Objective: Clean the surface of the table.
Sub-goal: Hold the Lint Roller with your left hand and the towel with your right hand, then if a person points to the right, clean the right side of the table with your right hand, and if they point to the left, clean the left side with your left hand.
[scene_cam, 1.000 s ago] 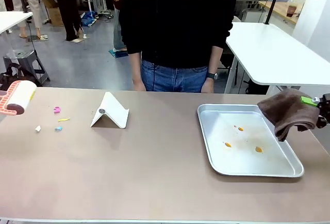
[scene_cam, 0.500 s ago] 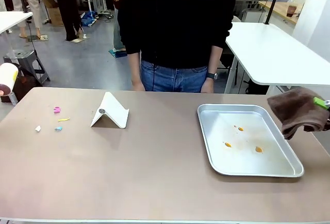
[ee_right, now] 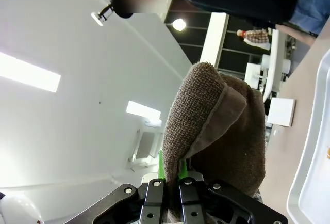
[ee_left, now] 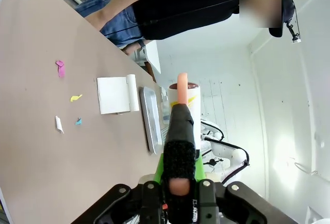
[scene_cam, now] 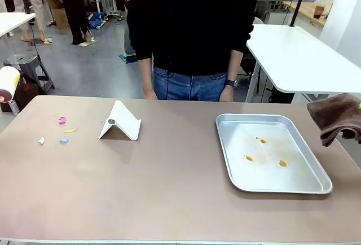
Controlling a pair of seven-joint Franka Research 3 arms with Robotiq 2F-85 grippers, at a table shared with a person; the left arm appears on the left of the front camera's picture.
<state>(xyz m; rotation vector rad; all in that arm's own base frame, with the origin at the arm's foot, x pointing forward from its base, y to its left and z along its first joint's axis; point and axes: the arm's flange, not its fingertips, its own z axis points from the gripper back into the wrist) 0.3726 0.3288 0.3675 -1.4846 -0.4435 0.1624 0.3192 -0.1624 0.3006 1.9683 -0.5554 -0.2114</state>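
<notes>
The brownish table [scene_cam: 169,194] carries small scraps at its left: a pink one [scene_cam: 62,120], a yellow one [scene_cam: 69,131], a white one [scene_cam: 41,140] and a blue one [scene_cam: 64,140]. My left gripper [ee_left: 179,185] is shut on the black handle of a lint roller [ee_left: 181,94]. That roller [scene_cam: 8,84] hangs past the table's far left corner, above the floor. My right gripper [ee_right: 172,176] is shut on a folded brown cloth [ee_right: 216,131]. The cloth [scene_cam: 338,118] hangs off the table's right edge, beyond the tray.
A silver tray [scene_cam: 219,139] with orange spots lies right of the middle. A white folded stand [scene_cam: 120,122] sits left of centre, near the far edge. A person in a dark top stands at the far side, hands [scene_cam: 150,93] hanging just behind the table's far edge.
The lint roller has risen and drawn back to the left, off the table. The brown cloth has moved right and slightly up, away from the tray.
</notes>
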